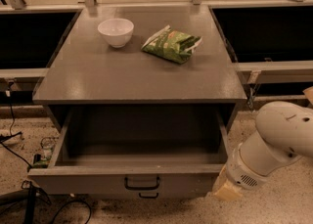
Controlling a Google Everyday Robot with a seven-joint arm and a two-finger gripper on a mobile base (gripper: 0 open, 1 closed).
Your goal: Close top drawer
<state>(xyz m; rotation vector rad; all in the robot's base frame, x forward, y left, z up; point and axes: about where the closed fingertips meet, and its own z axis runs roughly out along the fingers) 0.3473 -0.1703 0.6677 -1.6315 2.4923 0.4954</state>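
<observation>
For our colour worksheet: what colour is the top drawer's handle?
Black handle, camera view; gripper beside the top drawer, front right corner.

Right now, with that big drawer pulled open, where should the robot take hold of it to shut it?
Probably the black handle, centred on the top drawer front, approached from the front, since the drawer slides straight back. The flat front panel could also simply be pushed. The gripper sits by the front's right corner.
</observation>
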